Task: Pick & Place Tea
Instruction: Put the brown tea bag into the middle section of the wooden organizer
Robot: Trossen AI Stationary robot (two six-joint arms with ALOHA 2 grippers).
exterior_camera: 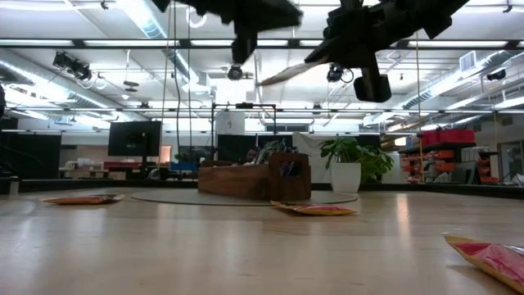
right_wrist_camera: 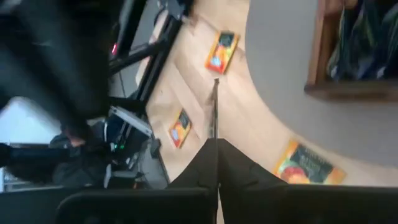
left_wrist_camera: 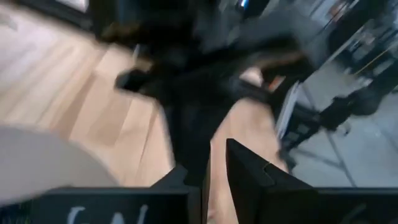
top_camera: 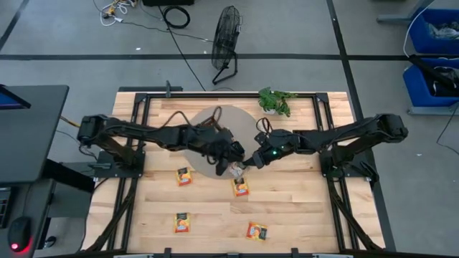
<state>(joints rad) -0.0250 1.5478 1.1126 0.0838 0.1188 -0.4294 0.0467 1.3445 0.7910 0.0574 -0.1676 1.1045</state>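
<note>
Both arms meet mid-air above the desk (top_camera: 287,215) center, tools almost tip to tip. The right tool (right_wrist_camera: 216,163) is clamped on a thin pale sachet (right_wrist_camera: 214,112), seen edge-on as a narrow strip sticking out past its fingertips. The low view shows the same sachet as a pale sliver held high between the two tools. The left tool (left_wrist_camera: 214,177) shows a narrow gap between its fingers; the wrist pic is heavily smeared, so can't tell if it touches the sachet. From above, the hand-off spot is mostly covered by dark arm parts, and the wooden tray (exterior_camera: 254,179) on the round grey mat (top_camera: 247,125) is largely hidden under the left arm; its contents can't be made out.

Four orange sachets lie flat on the desk nearer the front edge than the tools: one (top_camera: 241,187) just below the right tool, one (top_camera: 184,176) below the left arm, two more, (top_camera: 183,223) and (top_camera: 257,231), well apart near the front. In the low view one is cut off at the frame's corner.

Desk is pale wood planks in a black frame. Small green plant (top_camera: 275,101) in a white pot sits behind the right tool. Beyond: grey floor w/ dark tape lines, a black fan (top_camera: 226,44), cables, blue bins (top_camera: 434,50), a dark side desk beside the left arm's base, and a lit workshop w/ ceiling lights.
</note>
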